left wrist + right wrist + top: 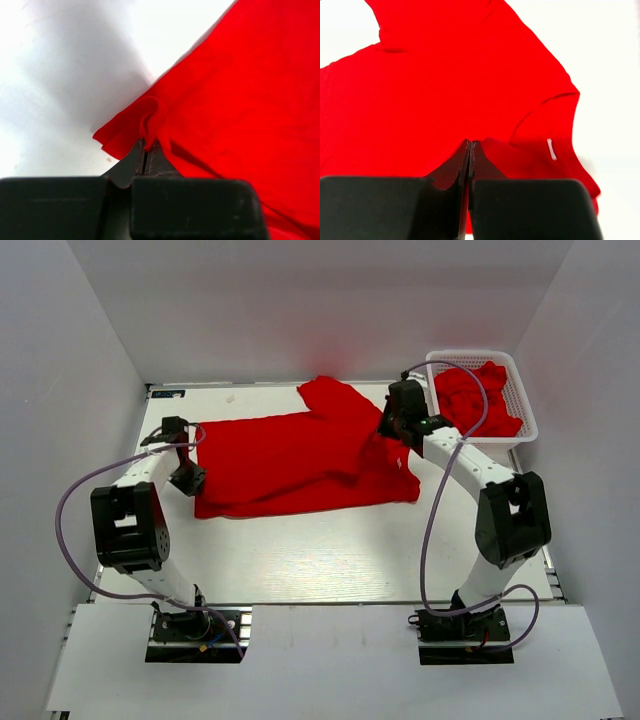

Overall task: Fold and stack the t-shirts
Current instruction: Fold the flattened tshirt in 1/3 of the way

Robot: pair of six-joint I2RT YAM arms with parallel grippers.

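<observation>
Top cam is looking down from high up at the near edge, catching the whole table (300,560). Both wrist cams are hovering super close, facing opposite ends of that same t-shirt (290,460).

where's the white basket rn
Top view: the basket sits at the table's far right corner, just right of the right claw pinching the spread shirt, with more red cloth heaped inside.

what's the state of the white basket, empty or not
Not empty: crumpled red t-shirts fill the white mesh basket; how many cannot be told.
</observation>
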